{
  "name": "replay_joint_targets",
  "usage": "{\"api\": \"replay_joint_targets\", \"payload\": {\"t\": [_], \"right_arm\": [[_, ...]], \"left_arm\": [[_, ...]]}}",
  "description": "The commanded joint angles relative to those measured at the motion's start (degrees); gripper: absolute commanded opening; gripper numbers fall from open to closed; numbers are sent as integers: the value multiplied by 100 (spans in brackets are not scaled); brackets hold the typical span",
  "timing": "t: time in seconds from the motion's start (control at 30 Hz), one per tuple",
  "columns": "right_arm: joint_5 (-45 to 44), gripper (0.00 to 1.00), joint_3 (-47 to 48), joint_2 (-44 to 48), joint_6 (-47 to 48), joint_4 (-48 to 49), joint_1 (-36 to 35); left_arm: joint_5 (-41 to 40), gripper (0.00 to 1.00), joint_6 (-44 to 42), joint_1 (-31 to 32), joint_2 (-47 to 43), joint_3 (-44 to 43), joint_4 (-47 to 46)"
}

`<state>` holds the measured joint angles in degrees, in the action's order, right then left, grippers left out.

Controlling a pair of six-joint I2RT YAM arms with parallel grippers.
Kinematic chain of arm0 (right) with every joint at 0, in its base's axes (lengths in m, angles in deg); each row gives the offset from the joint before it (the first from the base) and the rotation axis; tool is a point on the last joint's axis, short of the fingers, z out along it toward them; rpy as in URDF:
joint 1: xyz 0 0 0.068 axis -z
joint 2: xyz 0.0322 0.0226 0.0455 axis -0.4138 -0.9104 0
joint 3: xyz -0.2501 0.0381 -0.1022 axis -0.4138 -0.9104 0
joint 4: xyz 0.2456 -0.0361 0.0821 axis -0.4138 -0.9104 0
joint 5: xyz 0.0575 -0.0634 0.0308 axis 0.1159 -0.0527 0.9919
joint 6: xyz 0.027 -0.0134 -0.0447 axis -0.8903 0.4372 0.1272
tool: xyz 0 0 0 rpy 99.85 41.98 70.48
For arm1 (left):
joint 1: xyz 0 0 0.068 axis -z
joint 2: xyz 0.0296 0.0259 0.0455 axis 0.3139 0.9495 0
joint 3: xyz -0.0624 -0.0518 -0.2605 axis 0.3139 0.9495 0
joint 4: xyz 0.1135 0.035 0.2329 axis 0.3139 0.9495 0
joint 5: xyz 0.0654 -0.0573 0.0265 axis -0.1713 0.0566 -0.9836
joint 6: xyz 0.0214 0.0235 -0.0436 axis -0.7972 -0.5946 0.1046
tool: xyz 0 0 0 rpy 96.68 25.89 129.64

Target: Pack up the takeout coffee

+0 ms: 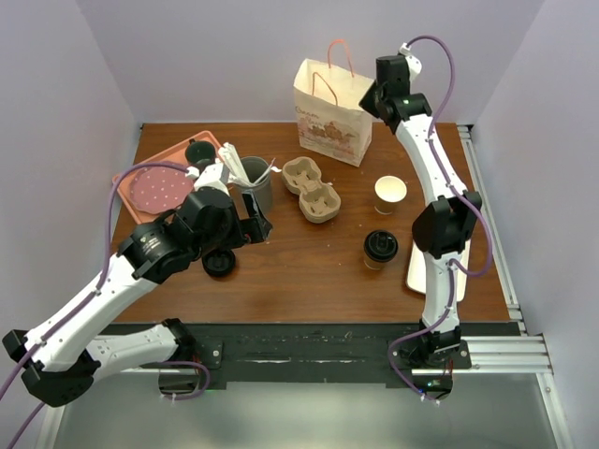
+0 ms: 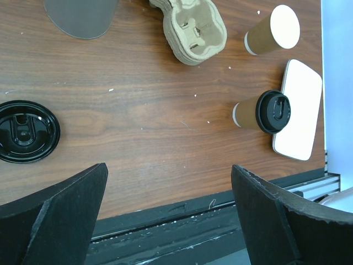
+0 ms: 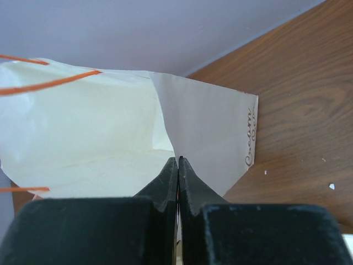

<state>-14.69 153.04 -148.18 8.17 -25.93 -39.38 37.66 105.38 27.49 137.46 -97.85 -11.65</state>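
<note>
Two tan takeout coffee cups stand right of centre: one with a black lid (image 1: 380, 248) (image 2: 259, 112), one open-topped (image 1: 390, 194) (image 2: 273, 30). The cardboard cup carrier (image 1: 311, 189) (image 2: 193, 30) lies empty mid-table. Behind it, a cream paper bag (image 1: 332, 112) (image 3: 110, 138) with orange handles stands upright. My right gripper (image 1: 370, 98) (image 3: 177, 163) is shut, pinching the bag's top edge at its right side. My left gripper (image 1: 257, 227) (image 2: 169, 210) hangs open and empty above the table's near left part, apart from both cups.
A loose black lid (image 1: 219, 263) (image 2: 25, 131) lies under the left arm. A grey tumbler with white utensils (image 1: 255, 187) stands left of the carrier. A pink tray (image 1: 159, 182) with a dark mug (image 1: 199, 152) lies far left. A white tray (image 2: 300, 110) lies beside the lidded cup.
</note>
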Motion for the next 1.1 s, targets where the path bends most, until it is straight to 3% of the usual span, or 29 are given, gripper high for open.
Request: {"api": "replay_joint_targets", "payload": {"t": [0.0, 0.27, 0.6, 0.87, 1.07], "right_arm": [[161, 0, 477, 455, 70, 464, 35], [618, 0, 469, 1131, -96, 473, 35], [1875, 0, 249, 1870, -650, -45, 17], [2736, 0, -1656, 3581, -1264, 51, -211], [2913, 0, -3423, 4707, -1950, 227, -1140]], "left_arm": [[-111, 100, -273, -8, 154, -275, -92], [-1182, 100, -536, -8, 383, -917, 470], [-2299, 98, -862, -8, 102, -1278, 488], [-2116, 93, -977, -8, -39, -1673, 803], [-1878, 90, -687, 1, -162, -2095, 1401]]}}
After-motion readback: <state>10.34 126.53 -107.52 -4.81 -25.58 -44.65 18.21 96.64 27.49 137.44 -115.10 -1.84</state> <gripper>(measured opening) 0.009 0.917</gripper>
